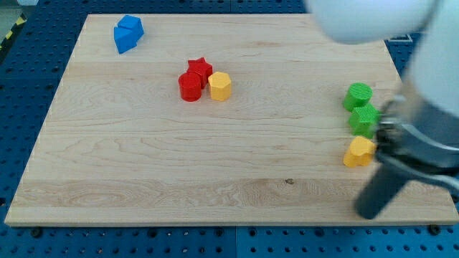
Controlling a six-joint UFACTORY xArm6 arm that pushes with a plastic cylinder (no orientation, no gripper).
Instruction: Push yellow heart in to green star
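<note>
So the yellow heart [358, 152] is sitting near the right edge of the wooden board [143, 165], and it's touching or just about touching the green star [363, 118] right behind it, with a green cylinder [357, 94] a bit farther back. My tip [371, 211] is resting on the near side of the heart, slightly right of it, not touching it. No jaws here to talk about, it's just a rod. Worry: pushing off-centre could be spinning the heart sideways past the star, or shoving both toward the right edge. Way off to the left, a red star [200, 68], red cylinder [190, 87] and yellow hexagon [220, 86] are clustering together, and two blue blocks are sitting at the far left corner
</note>
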